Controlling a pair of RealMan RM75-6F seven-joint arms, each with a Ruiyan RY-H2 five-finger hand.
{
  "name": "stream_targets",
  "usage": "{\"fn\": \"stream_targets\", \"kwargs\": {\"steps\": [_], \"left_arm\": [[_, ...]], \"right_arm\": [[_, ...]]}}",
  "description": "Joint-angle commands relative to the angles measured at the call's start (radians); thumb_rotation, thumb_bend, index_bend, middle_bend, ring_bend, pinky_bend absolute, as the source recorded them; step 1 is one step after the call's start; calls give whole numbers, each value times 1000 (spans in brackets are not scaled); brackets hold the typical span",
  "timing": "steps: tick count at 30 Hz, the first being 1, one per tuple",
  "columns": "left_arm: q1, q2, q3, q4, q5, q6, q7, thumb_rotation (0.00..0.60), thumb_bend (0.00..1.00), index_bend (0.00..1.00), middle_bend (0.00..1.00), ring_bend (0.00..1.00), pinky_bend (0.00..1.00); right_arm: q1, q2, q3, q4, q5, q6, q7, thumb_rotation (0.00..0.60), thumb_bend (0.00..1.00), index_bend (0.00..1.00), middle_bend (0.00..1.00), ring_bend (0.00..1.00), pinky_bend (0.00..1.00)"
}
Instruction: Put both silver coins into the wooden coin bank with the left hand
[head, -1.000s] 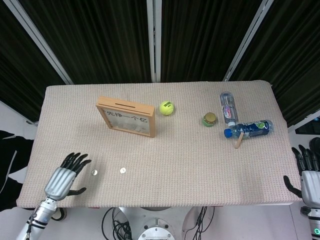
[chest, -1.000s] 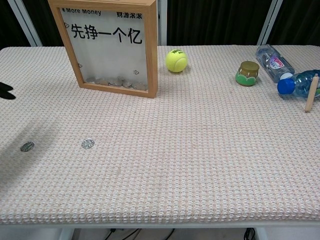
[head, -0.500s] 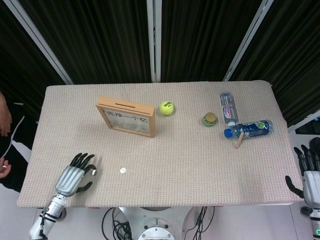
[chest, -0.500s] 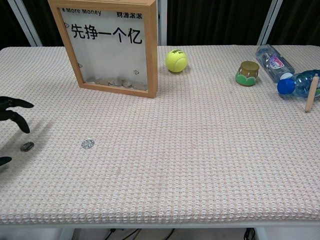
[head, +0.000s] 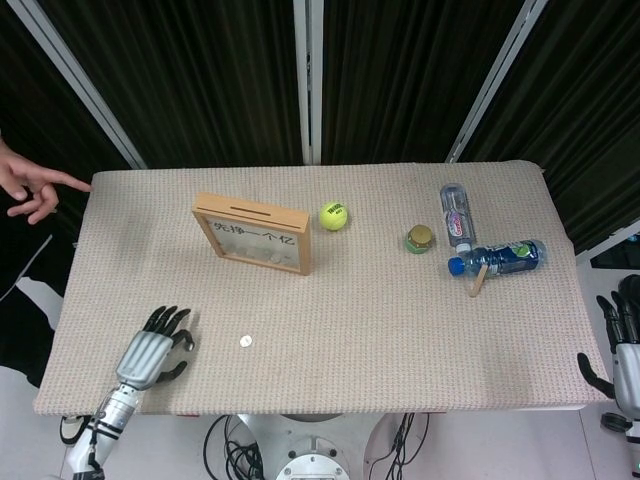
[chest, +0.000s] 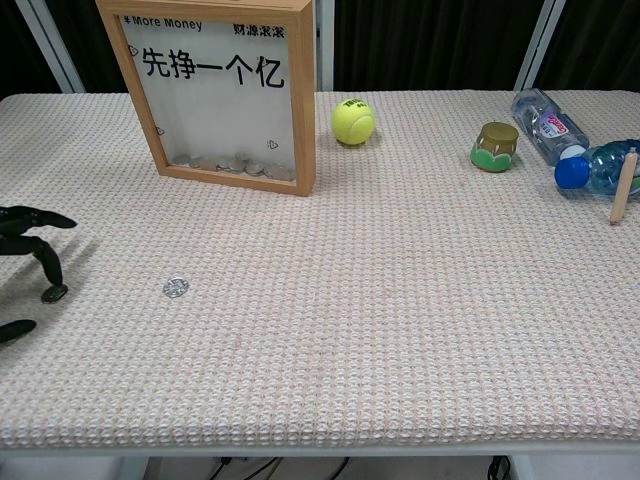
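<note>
The wooden coin bank (head: 255, 232) (chest: 220, 95) stands upright at the back left, its clear front showing several coins at the bottom. One silver coin (head: 245, 341) (chest: 176, 288) lies free on the cloth near the front. The other coin (chest: 52, 294) lies further left, with a fingertip of my left hand (head: 152, 352) (chest: 28, 245) touching it from above. That hand's fingers are spread and bent downward, the thumb low beside them, and nothing is held. My right hand (head: 627, 345) hangs off the table's right edge with fingers apart, holding nothing.
Behind the middle sits a yellow tennis ball (head: 334, 215) (chest: 353, 121). A small green-and-gold jar (head: 419, 238) (chest: 496, 146), two lying water bottles (head: 456, 215) (head: 500, 258) and a wooden stick (head: 478, 275) occupy the right. A person's hand (head: 35, 188) points at the table's far left corner.
My left hand has come down over the left coin, its fingers curling down onto it. A person's hand has appeared at the far left. The right hand has barely moved.
</note>
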Motion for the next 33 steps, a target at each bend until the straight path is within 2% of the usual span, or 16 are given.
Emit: {"fn": "stream_targets", "kwargs": {"steps": [1,22,33], "left_arm": [[-1,-3,-2,3,-2,3,1,600,260,423,78,0,56],[-13,-9,-5,16,-37,-14,1,600,260,439,79,0,55],[-17,-10,0,18,-43,-20,-2,600,261,385,79,0,54]], "right_arm": [[0,-1,0,2,2,-2,1,600,272,0,0,0,0],[5,-5,3,11,13,-20,0,600,272,0,0,0,0],[7,-2,0,8,19,-34,-1,600,274,0,0,0,0]]}}
